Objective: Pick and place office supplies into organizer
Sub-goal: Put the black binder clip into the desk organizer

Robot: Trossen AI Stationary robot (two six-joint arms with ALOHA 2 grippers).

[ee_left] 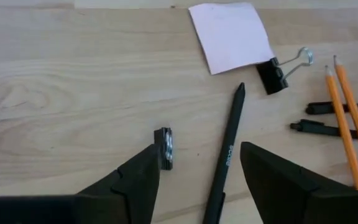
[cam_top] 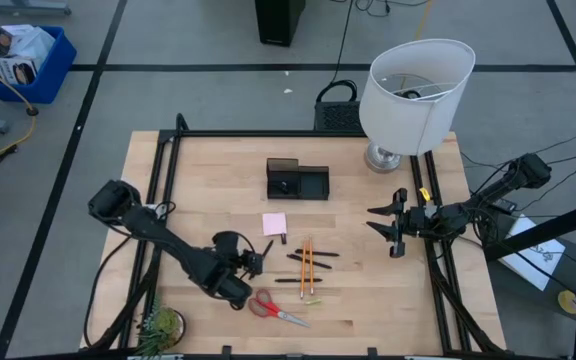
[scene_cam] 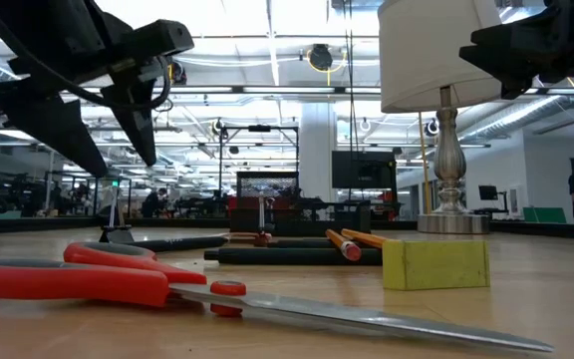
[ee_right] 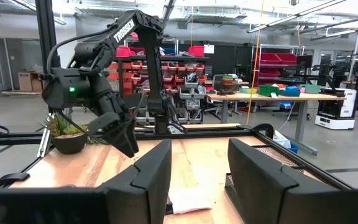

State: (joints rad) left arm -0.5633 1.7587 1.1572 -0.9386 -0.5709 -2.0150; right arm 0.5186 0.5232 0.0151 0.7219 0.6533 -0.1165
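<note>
Honestly, left pincer (ee_left: pixel 199 171) hangs open and empty over the black pen (ee_left: pixel 226 155) on the counter (ee_left: pixel 73 74), so descending off-centre could snag the small binder clip (ee_left: pixel 164 148) instead.

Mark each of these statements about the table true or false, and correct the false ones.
1. The red-handled scissors lie inside the organizer. False: they lie on the table near its front edge, close to the left gripper.
2. The left gripper's jaws stand open above a black pen. True.
3. The two pencils stand upright in the organizer's cup. False: they lie flat on the table side by side.
4. A binder clip lies at a corner of the pink sticky-note pad. True.
5. The right gripper holds a pen. False: it is open and empty.
</note>
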